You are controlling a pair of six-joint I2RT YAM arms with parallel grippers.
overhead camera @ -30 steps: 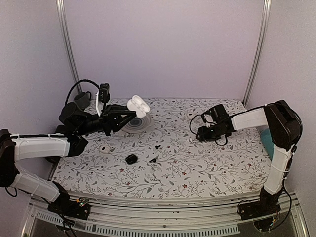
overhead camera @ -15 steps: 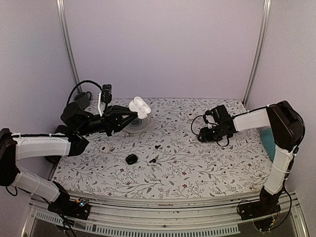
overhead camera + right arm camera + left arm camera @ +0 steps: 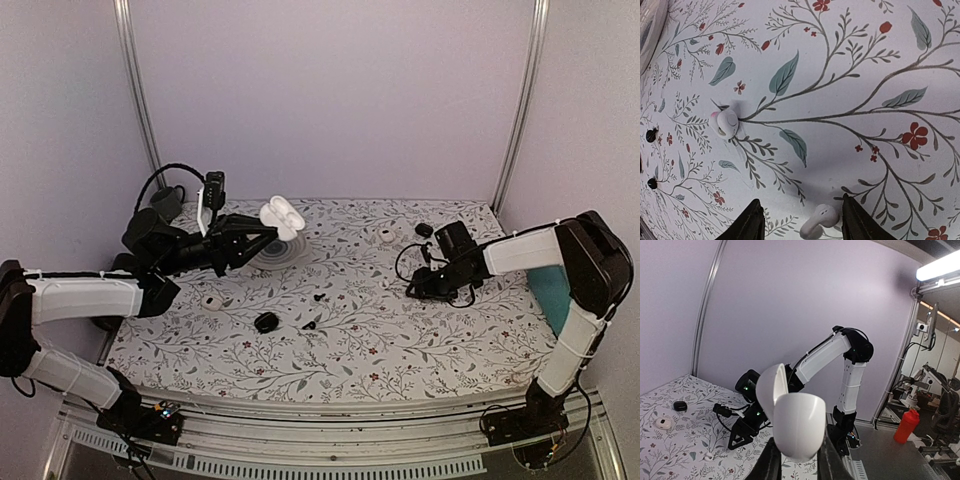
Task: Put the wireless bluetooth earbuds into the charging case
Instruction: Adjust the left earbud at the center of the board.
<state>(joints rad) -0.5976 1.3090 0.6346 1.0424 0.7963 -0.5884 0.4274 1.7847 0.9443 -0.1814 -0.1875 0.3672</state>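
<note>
My left gripper is shut on the white charging case and holds it above the table's back left with its lid open. In the left wrist view the case fills the space between the fingers of that gripper. My right gripper is low over the table at the right and open. One white earbud lies on the cloth between its fingers, closer to the right one. A second white earbud with a pinkish tip lies farther ahead to the left.
A grey round plate sits under the case. A black round item and two small black bits lie mid-table. A small white piece and a black piece lie at the back right, another white piece at the left.
My right gripper has shifted right and a little nearer along the table. My left gripper has barely moved, still holding the open case.
</note>
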